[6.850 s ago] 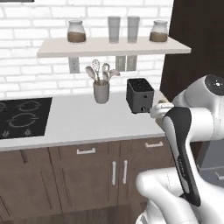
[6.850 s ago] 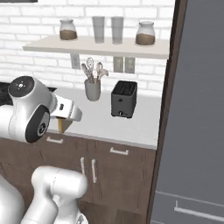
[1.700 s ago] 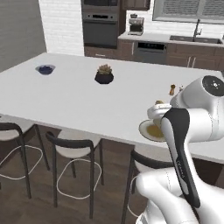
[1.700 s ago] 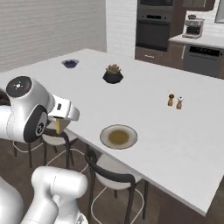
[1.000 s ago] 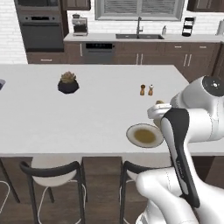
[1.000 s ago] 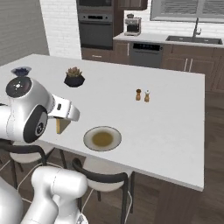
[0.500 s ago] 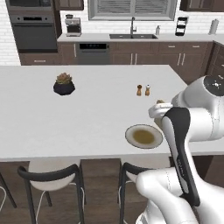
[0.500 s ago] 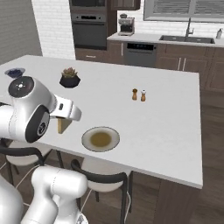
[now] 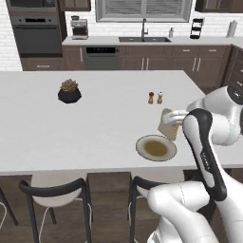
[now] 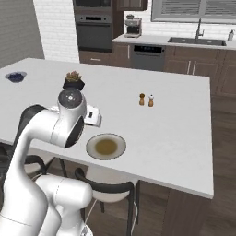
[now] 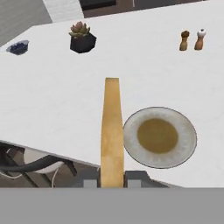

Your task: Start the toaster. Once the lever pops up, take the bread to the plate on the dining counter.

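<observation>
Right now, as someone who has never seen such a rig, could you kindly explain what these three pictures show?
This is a rendered kitchen with a white robot arm on a driving base. Two cameras sit behind the arm, left and right; the third looks along its tool. That tool is shut on the bread, held on edge beside the plate, which holds no food. On the white dining counter also stand a potted succulent, two small shakers and, at the far corner, a small dark bowl.
</observation>
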You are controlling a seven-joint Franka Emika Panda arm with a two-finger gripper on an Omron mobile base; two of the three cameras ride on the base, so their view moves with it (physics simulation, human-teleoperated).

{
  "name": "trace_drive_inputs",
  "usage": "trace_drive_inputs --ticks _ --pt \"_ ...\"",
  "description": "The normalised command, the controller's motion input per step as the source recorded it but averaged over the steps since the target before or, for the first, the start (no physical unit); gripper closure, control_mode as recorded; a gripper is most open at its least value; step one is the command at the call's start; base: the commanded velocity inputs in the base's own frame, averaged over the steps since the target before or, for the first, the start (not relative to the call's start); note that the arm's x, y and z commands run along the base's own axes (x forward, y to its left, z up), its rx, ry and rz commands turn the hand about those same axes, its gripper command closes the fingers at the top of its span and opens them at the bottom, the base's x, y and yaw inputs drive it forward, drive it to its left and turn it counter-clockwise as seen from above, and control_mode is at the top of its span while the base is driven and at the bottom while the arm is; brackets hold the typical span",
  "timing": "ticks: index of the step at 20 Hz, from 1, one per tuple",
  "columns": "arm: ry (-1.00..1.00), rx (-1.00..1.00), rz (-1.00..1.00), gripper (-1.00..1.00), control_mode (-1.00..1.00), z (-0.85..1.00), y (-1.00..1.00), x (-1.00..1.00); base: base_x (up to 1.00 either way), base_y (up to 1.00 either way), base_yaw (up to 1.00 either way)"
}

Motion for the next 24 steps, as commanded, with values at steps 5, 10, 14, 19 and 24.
trace_drive_inputs --ticks 5,10,14,19,24 --pt "0.05 0.1 0.17 1.0 -1.0 -0.58 -0.25 0.82 0.0 0.0 0.0" --pt "0.08 0.14 0.11 1.0 -1.0 -0.27 -0.29 0.7 0.0 0.0 0.0" --pt "0.23 0.11 0.01 1.0 -1.0 -0.43 -0.03 0.41 0.0 0.0 0.0" --pt "0.22 0.0 0.04 1.0 -1.0 -0.35 0.0 0.19 0.0 0.0 0.0" --pt "0.06 0.0 0.03 1.0 -1.0 -0.25 -0.09 0.04 0.0 0.0 0.0"
